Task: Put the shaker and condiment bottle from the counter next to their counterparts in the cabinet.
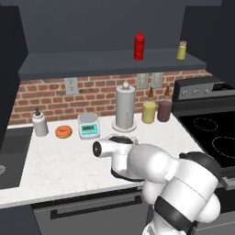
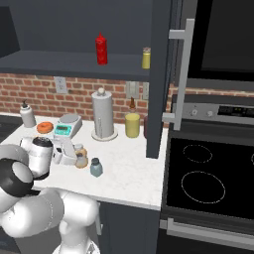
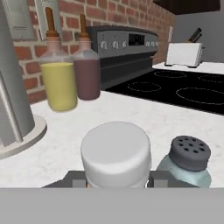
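Pale-capped condiment bottle (image 3: pixel 116 153) sits clamped in end effector (image 3: pixel 116 178), shaker (image 3: pixel 187 161) beside.

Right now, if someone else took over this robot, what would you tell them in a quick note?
The gripper is closed around the condiment bottle, which stands on the counter, not yet lifted.
The shaker stands right beside it, untouched.
The red squeeze bottle and yellow-green shaker wait on the cabinet shelf.
Done: bottle grasped.
Left: shelve the bottle beside the red one, then the shaker beside the yellow-green one.
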